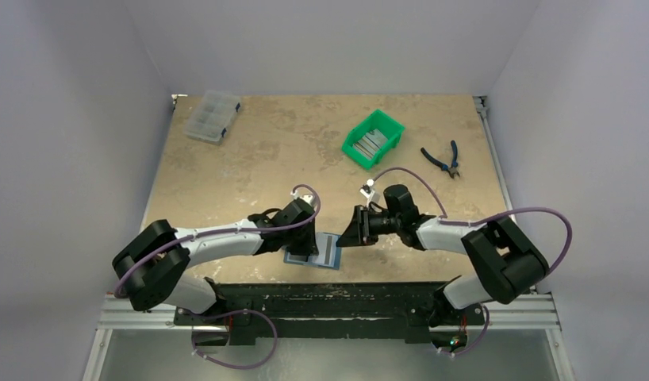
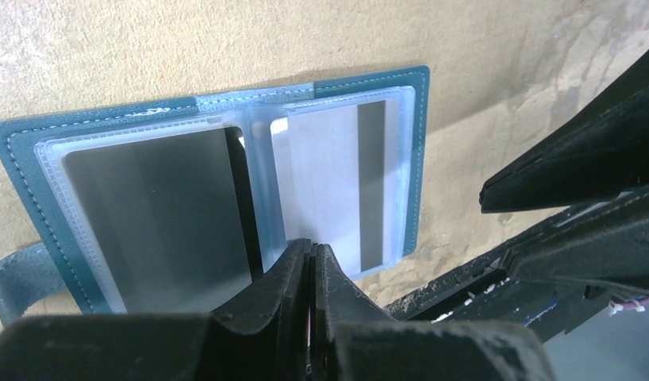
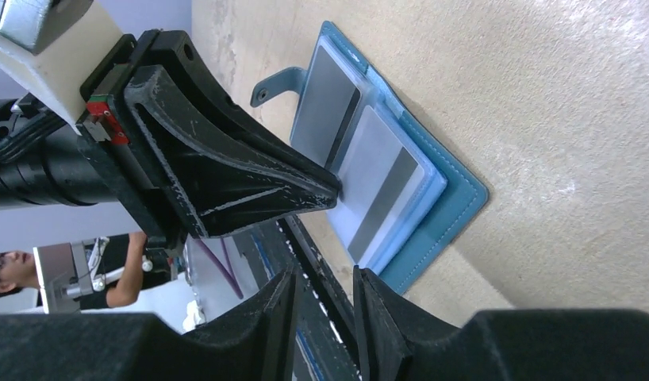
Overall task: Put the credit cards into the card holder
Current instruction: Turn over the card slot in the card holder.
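Note:
The teal-blue card holder (image 1: 331,254) lies open at the table's near edge. In the left wrist view it (image 2: 24,159) shows clear sleeves holding a dark grey card (image 2: 159,214) and a white card with a grey stripe (image 2: 325,175). My left gripper (image 2: 312,252) is shut, its tips resting on the holder's near edge by the fold, nothing visible between them. My right gripper (image 3: 324,276) is slightly open and empty, just right of the holder and above the table edge. More grey cards (image 1: 370,144) lie in the green bin.
The green bin (image 1: 389,131) stands at the back right of centre, with blue-handled pliers (image 1: 443,159) to its right. A clear compartment box (image 1: 213,116) sits at the back left. The black table rail (image 3: 317,262) runs just beside the holder.

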`<action>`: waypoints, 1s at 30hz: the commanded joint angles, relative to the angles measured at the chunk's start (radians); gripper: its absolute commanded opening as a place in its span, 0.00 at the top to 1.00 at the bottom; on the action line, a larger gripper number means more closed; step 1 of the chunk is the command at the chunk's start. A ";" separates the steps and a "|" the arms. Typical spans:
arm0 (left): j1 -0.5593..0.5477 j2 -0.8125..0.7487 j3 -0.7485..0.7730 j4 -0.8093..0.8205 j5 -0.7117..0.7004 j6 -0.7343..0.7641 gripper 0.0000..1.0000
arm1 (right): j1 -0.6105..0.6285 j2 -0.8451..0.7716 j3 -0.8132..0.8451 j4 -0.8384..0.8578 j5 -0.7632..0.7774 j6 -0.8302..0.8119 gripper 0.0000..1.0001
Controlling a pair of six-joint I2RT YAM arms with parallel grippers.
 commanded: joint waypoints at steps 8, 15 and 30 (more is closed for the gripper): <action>0.006 0.013 -0.074 0.070 -0.059 -0.004 1.00 | 0.055 0.082 -0.003 0.168 -0.012 0.103 0.58; 0.006 0.009 -0.113 0.104 -0.051 -0.023 1.00 | 0.074 0.132 0.016 0.172 0.009 0.115 0.57; 0.006 -0.036 -0.166 0.124 -0.047 -0.037 1.00 | 0.108 0.200 0.051 0.124 0.067 0.092 0.56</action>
